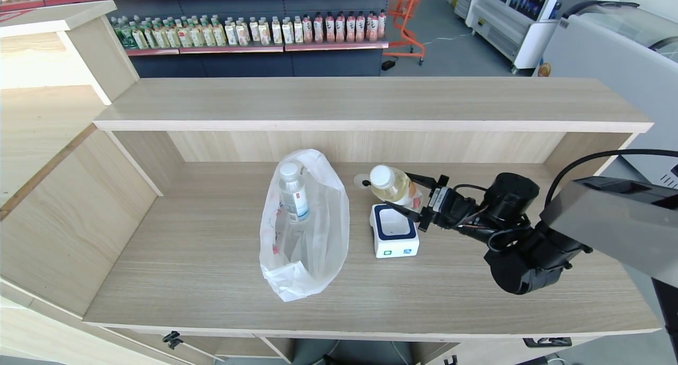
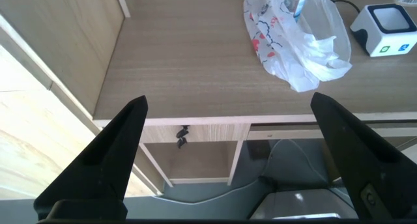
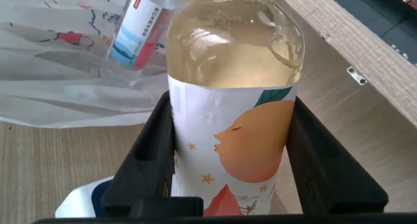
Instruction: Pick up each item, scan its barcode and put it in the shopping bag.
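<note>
My right pincer (image 1: 400,191) is clamped on the juice bottle (image 1: 392,184), holding it over the far side of the scanner (image 1: 394,231) on the tabletop (image 1: 476,280). To the scanner's left lies the shopping bag (image 1: 318,222) with a water bottle (image 1: 293,193) inside. My left pincer (image 2: 229,101) hangs with its fingers wide apart, by the tabletop's front edge.

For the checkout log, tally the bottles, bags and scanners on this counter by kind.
Bottles: 2, a clear bottle in the bag and a yellow bottle in the right gripper
Bags: 1
Scanners: 1, the scanner
Total: 4
</note>
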Motion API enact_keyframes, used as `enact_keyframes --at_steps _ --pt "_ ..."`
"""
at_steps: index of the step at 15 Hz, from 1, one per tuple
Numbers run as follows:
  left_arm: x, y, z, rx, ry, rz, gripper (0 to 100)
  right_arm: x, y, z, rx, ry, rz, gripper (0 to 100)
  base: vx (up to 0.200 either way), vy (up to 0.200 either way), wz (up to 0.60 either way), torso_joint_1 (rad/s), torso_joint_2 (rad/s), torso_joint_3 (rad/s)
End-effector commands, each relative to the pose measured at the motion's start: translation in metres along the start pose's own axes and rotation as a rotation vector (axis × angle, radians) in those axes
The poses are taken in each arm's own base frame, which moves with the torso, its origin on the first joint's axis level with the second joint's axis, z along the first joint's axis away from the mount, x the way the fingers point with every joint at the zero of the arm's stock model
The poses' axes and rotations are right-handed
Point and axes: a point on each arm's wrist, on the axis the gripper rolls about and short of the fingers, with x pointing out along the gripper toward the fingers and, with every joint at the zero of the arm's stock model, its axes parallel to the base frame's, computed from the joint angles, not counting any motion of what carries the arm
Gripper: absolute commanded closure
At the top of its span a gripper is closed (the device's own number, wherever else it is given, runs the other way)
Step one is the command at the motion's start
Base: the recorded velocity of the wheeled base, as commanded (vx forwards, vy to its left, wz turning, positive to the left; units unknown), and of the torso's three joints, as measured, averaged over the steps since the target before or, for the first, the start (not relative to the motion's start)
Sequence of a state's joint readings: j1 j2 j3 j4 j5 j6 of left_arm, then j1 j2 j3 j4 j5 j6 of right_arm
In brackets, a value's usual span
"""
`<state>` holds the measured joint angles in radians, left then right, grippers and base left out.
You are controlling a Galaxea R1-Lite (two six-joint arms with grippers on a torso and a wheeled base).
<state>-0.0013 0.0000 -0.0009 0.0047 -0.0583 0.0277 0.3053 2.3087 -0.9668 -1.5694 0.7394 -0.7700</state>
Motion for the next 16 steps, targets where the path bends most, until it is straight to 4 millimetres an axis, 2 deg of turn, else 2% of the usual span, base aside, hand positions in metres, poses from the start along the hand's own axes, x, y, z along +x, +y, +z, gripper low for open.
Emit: enact_keyframes --at_steps 1,7,8,16 --pt "0.000 0.000 0.000 0.000 -0.001 0.000 0 0.001 0.006 -0.005 0.012 0.005 0.013 100 0.000 0.000 0.00 0.000 0.00 0.000" --pt "0.000 0.000 0.000 0.000 0.001 0.000 0 0.009 0.014 -0.024 -0.003 -0.011 0.028 100 0.000 0.000 0.00 0.000 0.00 0.000" --pt "0.000 0.000 0.000 0.000 -0.001 -0.002 0 0.016 0.012 -0.030 -0.023 -0.048 0.036 100 0.000 0.000 0.00 0.000 0.00 0.000" --pt "0.000 0.000 0.000 0.000 -0.001 0.000 0 0.017 0.009 -0.030 -0.061 -0.059 0.034 100 0.000 0.000 0.00 0.000 0.00 0.000"
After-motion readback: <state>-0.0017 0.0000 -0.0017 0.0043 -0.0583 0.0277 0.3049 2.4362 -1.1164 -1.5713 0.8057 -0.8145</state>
